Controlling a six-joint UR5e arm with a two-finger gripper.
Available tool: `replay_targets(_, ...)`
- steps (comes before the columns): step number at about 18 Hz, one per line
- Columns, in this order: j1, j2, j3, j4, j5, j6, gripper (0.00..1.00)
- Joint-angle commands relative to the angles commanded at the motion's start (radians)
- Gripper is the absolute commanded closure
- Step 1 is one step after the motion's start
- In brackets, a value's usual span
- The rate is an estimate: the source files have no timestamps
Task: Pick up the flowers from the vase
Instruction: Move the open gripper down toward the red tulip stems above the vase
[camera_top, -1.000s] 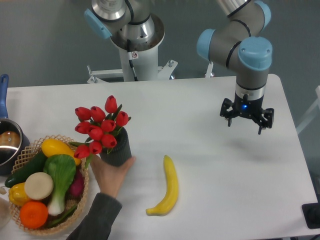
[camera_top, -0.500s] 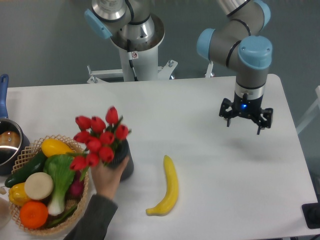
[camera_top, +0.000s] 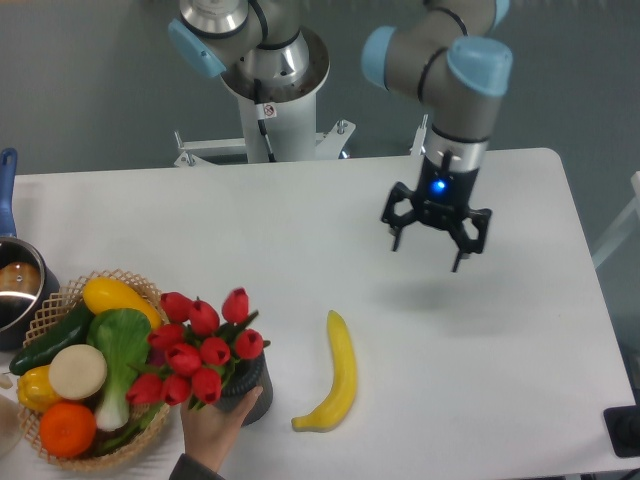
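1. Gripper (camera_top: 433, 238): fingers spread, nothing held, hovering above the table.
2. Flowers (camera_top: 198, 344): in the vase (camera_top: 247, 382), at 8 o'clock from the gripper, well apart.
3. Handling: probably light, flexible stems; grasp the bunched stems just below the buds.

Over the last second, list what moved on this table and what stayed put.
The person's hand has slid the vase with the flowers toward the table's near edge, keeping hold of it. The gripper, open and empty, has swung left toward the table's middle, above the surface. The banana, the basket of vegetables and the pot have not moved.
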Motion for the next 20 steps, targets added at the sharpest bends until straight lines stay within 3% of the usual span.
replay_targets(2,-0.034,-0.012,0.009,0.000,-0.115,-0.020,0.00)
replay_targets(4,-0.066,-0.038,0.024,0.002,-0.151,-0.022,0.00)
replay_targets(10,-0.204,-0.208,0.166,0.005,-0.199,-0.029,0.00)
replay_targets(16,-0.279,-0.273,0.210,0.034,-0.209,-0.026,0.00)
replay_targets(20,-0.321,-0.274,0.207,0.034,-0.225,-0.031,0.00)
